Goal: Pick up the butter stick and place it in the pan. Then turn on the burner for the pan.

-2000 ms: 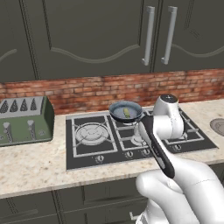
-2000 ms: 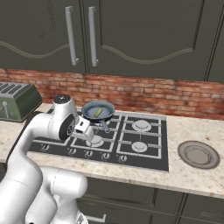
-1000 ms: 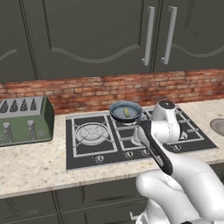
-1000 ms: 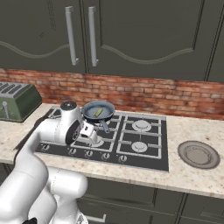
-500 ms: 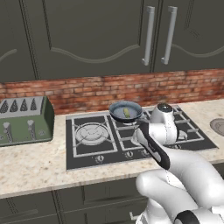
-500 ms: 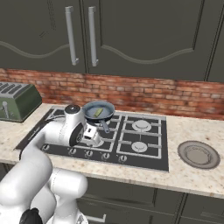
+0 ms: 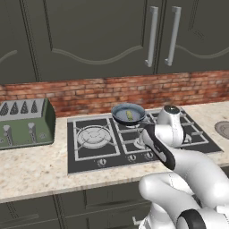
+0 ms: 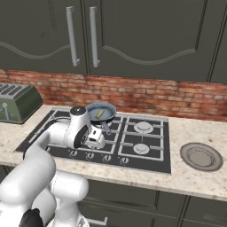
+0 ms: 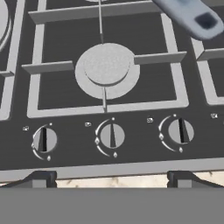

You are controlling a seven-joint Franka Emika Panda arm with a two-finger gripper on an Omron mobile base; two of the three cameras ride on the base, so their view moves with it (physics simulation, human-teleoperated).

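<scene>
Hand view gives the nearest things first: the two dark fingertips of the gripper (image 9: 112,177) stand far apart at the bottom, fully spread, and nothing is between them. Just beyond them is the front strip of the cooktop (image 9: 131,153) with three round knobs in a row: the left knob (image 9: 44,139), the middle knob (image 9: 112,135) and the right knob (image 9: 180,131). Each is a small stiff disc with a raised bar across it. I judge that such a knob gives little to hold on its smooth round edge, so the fingers should close on the two flat sides of the bar and then turn; it should move with light force. Which knob belongs to the burner under the pan I cannot tell from here.

Behind the knobs sits a small front burner (image 9: 107,65) with its grate bars, and the end of the pan handle (image 9: 192,15) crosses the top right corner.

Farther back, in the left base view, the pan (image 7: 128,114) rests on the rear burner, and the butter stick (image 7: 129,116) lies inside its bowl. So the first half of the task looks done.

At the far left, a green toaster (image 7: 24,123) stands on the counter (image 7: 31,170).
</scene>
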